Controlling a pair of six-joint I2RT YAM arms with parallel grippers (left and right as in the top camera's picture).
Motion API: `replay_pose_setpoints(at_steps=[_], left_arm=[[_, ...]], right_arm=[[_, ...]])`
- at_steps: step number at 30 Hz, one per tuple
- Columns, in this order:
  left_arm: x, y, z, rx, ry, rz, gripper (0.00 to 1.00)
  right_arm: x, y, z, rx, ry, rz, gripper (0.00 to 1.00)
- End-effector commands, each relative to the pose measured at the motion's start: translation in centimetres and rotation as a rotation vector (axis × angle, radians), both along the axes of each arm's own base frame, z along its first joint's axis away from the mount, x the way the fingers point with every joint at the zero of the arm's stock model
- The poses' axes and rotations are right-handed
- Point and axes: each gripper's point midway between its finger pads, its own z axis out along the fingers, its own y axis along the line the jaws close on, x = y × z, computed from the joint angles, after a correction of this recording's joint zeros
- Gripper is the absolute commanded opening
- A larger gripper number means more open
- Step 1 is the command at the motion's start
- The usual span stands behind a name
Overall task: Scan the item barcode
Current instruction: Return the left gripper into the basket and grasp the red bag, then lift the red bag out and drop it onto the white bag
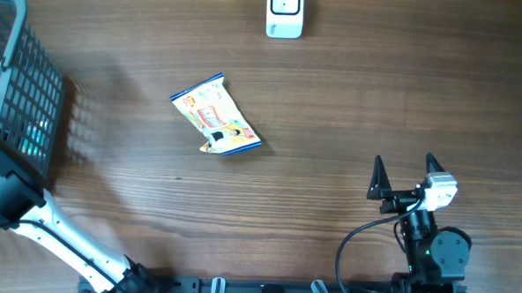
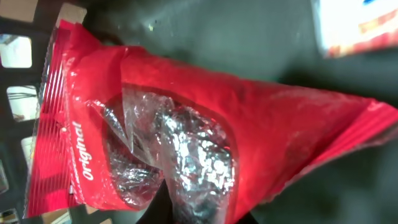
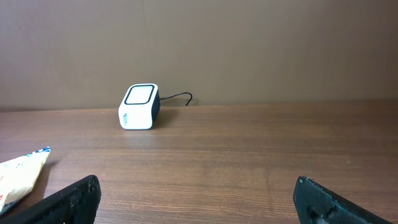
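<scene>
Woodgrain table carries a yellow-and-white packet lying flat near its middle, a dark mesh basket at the left edge and a white scanner at the far edge, before a plain brown wall. By the front edge the right gripper has its jaws spread wide and empty; the left gripper, down in the basket, is pinched closed on a red packet marked "Original"
</scene>
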Motion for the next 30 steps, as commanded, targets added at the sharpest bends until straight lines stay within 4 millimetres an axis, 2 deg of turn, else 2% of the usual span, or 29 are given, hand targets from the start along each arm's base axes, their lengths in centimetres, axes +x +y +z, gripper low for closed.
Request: replay_pose_setpoints(at_steps=[1,3,6,9,11,13,16,17,19,20,22,26,27,30], left_arm=[[-0.1,-0.7,0.8,-0.074,-0.054,0.020,0.04],[1.0,-0.7,3.9,-0.045,-0.150,0.041,0.04],[3.5,-1.5,10.5,-0.020,-0.384,0.019,0.04],[4.1,-2.5,16.5,0.043,-0.535,-0.014,0.04],[4.1,-4.2,22.2,0.097,-0.692,-0.057,0.04],[4.1,-5.9,25.8,0.116,-0.805,-0.095,0.04],[5.2,-10.5,30.7,0.030,-1.037,-0.202,0.04],[5.8,-13.1,32.4,-0.040,-1.136,-0.244,0.04],[6.9,-17.6,34.4,-0.174,-1.247,-0.345,0.04],[7.4,-20.0,35.1,-0.245,-1.278,-0.398,0.04],[8.3,-23.4,35.0,-0.324,-1.265,-0.473,0.04],[10.4,-30.6,32.5,-0.487,-1.149,-0.688,0.04],[11.0,-32.8,30.7,-0.529,-1.082,-0.734,0.04],[11.8,-36.3,24.4,-0.522,-0.846,-0.807,0.04]], right_arm=[[0.0,0.0,0.1,0.008,-0.006,-0.003,1.00],[0.0,0.0,0.1,0.008,-0.006,-0.004,1.00],[0.0,0.0,0.1,0.008,-0.006,-0.004,1.00],[0.0,0.0,0.1,0.008,-0.006,-0.004,1.00],[0.0,0.0,0.1,0.008,-0.006,-0.004,1.00],[0.0,0.0,0.1,0.008,-0.006,-0.004,1.00],[0.0,0.0,0.1,0.008,-0.006,-0.004,1.00],[0.0,0.0,0.1,0.008,-0.006,-0.004,1.00],[0.0,0.0,0.1,0.008,-0.006,-0.004,1.00],[0.0,0.0,0.1,0.008,-0.006,-0.004,1.00],[0.0,-0.1,0.1,0.008,-0.006,-0.004,1.00],[0.0,0.0,0.1,0.008,-0.006,-0.004,1.00],[0.0,0.0,0.1,0.008,-0.006,-0.004,1.00],[0.0,-0.1,0.1,0.008,-0.006,-0.004,1.00]])
